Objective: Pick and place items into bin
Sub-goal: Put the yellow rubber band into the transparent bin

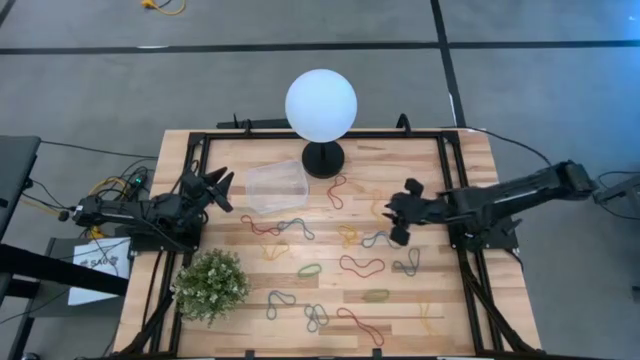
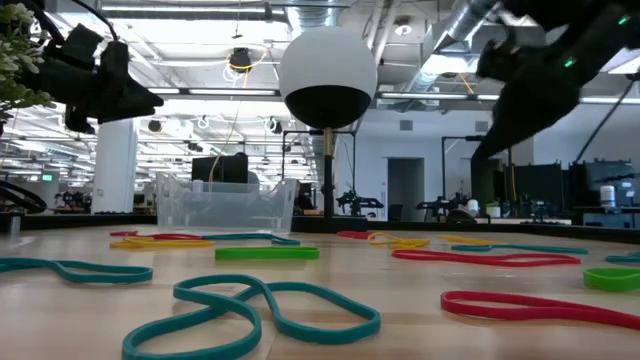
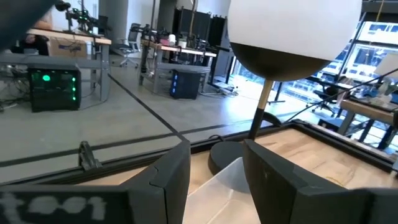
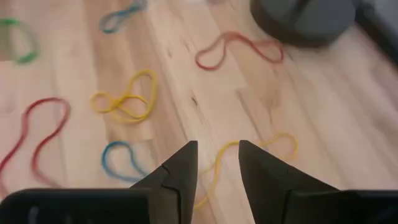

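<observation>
Many rubber-band loops (image 1: 362,265) in red, yellow, green and grey-blue lie flat across the wooden table, most of them on its near half. The clear plastic bin (image 1: 275,187) stands left of the lamp's black base. My right gripper (image 1: 396,212) hovers open above the table's right middle. In its wrist view its fingers (image 4: 217,158) stand on either side of a yellow band (image 4: 277,144) on the wood below. My left gripper (image 1: 216,190) is open and raised just left of the bin (image 3: 217,186), pointing at it.
A white globe lamp (image 1: 321,105) on a black base (image 1: 323,158) stands at the table's far middle, close to the bin. A green leafy plant (image 1: 211,285) sits near the near-left corner. A black frame rails the table's edges.
</observation>
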Controlling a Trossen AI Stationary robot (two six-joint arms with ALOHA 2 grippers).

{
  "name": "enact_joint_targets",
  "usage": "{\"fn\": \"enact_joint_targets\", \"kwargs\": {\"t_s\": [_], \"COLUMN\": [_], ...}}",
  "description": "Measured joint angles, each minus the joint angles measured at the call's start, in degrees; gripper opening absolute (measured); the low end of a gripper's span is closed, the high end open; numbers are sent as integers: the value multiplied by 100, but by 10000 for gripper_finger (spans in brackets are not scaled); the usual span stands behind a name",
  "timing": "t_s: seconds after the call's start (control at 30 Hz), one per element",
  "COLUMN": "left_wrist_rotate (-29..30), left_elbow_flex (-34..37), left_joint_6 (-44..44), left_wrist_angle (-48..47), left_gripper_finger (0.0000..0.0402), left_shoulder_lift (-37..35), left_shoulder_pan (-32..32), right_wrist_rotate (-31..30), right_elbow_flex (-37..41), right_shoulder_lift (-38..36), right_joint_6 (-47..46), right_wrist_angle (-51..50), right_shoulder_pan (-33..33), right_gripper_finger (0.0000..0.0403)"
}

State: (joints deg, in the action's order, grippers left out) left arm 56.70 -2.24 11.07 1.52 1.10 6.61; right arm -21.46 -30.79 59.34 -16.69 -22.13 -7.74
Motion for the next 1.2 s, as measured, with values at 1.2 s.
{"fn": "enact_joint_targets", "kwargs": {"t_s": [1.2], "left_wrist_rotate": [103], "left_elbow_flex": [-13], "left_joint_6": [-13], "left_wrist_angle": [11], "left_gripper_finger": [138], "left_shoulder_lift": [0], "left_shoulder_pan": [-1], "right_wrist_rotate": [-19], "right_elbow_flex": [-44], "right_shoulder_lift": [2986], "right_joint_6": [-1657], "right_wrist_angle": [1594], "right_shoulder_pan": [878], "right_gripper_finger": [113]}}
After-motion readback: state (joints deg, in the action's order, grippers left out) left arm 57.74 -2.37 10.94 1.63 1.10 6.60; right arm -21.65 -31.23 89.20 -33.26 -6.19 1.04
